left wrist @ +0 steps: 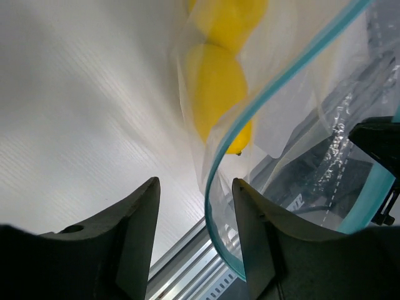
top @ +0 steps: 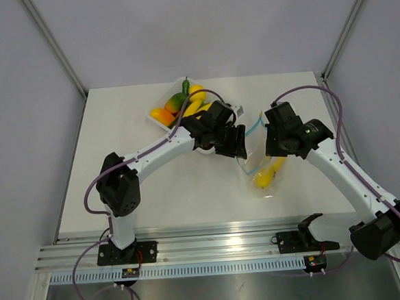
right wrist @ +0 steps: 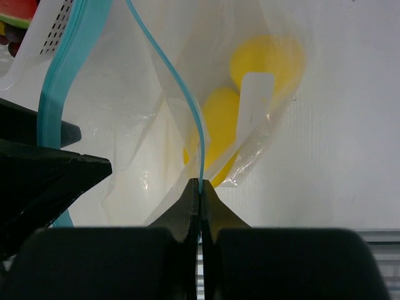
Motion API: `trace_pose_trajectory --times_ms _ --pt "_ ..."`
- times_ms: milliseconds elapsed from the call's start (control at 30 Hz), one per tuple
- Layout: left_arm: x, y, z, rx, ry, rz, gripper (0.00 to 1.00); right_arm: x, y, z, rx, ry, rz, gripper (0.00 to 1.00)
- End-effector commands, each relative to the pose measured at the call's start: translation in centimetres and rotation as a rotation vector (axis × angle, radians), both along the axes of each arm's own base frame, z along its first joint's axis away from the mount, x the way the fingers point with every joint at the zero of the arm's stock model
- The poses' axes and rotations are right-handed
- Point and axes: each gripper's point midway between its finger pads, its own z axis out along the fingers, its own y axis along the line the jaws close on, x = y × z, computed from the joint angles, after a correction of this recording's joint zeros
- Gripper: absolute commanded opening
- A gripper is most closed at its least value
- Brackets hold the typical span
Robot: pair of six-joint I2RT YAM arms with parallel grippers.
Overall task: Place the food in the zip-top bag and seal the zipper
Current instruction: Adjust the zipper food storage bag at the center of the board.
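The zip-top bag [top: 256, 161], with yellow toy fruit [top: 267, 175] inside, rests on the table [top: 116, 128] between the arms. The right end effector [right wrist: 200, 187] is clamped on the zipper [right wrist: 181, 94]. The left end effector [left wrist: 195, 184] stands wide around that rim.

1. The left gripper [left wrist: 195, 187] fills the lower edge. Its two dark fingers [left wrist: 134, 237] are spread apart, with nothing clamped between them.
2. A thin, crinkly, see-through plastic zip-top bag [left wrist: 300, 119] covers the right half of the view.
3. Its narrow light-blue zipper strip [left wrist: 270, 89] sweeps down from the top right corner. It bends in the gap just beside the right-hand finger; whether it touches that finger cannot be told.
4. Two glossy yellow rounded toy fruits [left wrist: 215, 87] lie inside the bag, one above the other, the upper one cropped.
5. A white surface [left wrist: 75, 112] spreads across the left side.
6. A ribbed metal rail [left wrist: 187, 278] shows low between the fingers.
7. A dark blocky shape [left wrist: 378, 134] shows at the right edge.
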Motion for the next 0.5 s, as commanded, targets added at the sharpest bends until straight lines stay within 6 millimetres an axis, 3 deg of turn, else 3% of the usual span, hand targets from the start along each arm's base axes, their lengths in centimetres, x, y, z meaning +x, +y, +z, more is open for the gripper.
trace_pose_trajectory --times_ms 0,100,167,233,400,467 --pt "1.0 0.2 5.6 -0.084 -0.134 0.011 0.53 1.2 1.4 1.0 0.045 -0.036 0.033 0.0" --pt "1.6 0.8 7.1 -0.104 -0.166 0.019 0.54 1.4 1.5 1.0 0.048 -0.039 0.03 0.0" --pt "1.9 1.5 8.4 -0.098 -0.198 0.014 0.67 1.4 1.6 1.1 0.052 -0.039 0.029 0.0" --pt "2.9 2.5 10.4 -0.092 -0.267 0.03 0.73 1.4 1.5 1.2 0.052 -0.041 0.027 0.0" --pt "5.4 6.4 13.7 -0.088 -0.341 0.107 0.74 1.4 1.8 1.5 0.066 -0.044 0.027 0.0" --pt "6.4 7.8 13.8 -0.073 -0.353 0.151 0.74 1.4 1.8 1.7 0.068 -0.047 0.023 0.0"
